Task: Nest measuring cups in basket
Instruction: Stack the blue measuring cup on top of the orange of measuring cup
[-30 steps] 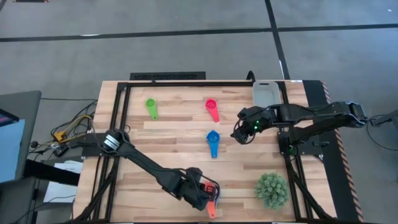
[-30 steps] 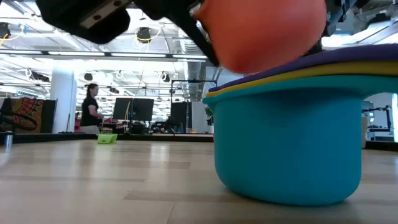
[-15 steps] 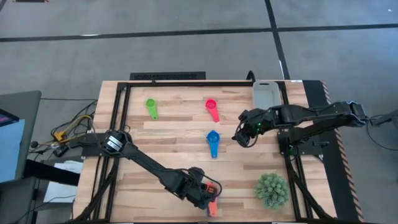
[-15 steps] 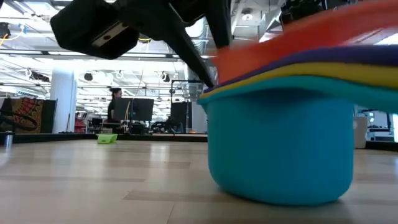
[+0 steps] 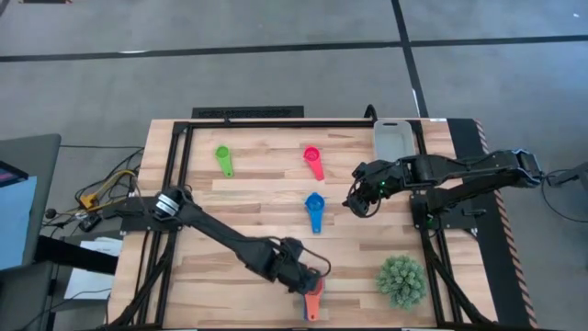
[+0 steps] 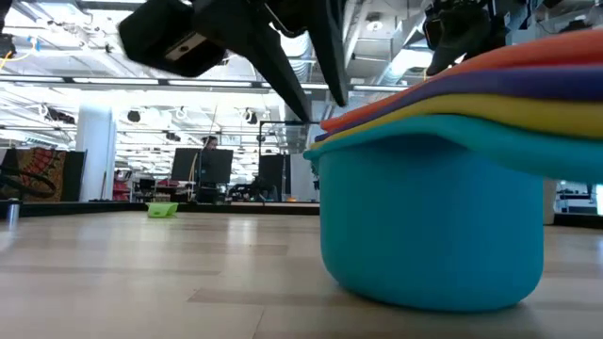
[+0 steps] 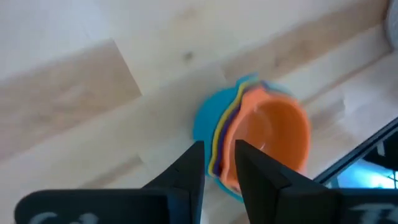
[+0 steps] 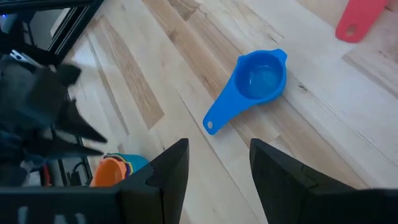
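Wood table: left gripper slightly parted above the nested stack, holding nothing; right gripper open near blue cup. Risk: retreating fingers snag and topple stack.

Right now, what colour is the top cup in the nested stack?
Orange cup, clearest in the left wrist view.

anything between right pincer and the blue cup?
Nothing. In the high view only bare wood separates the right pincer from the blue cup; the right wrist view agrees.

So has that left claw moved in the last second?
Yes. In the high view the left gripper has backed off the nested cups, up-table toward the blue cup, leaving the stack on the table.
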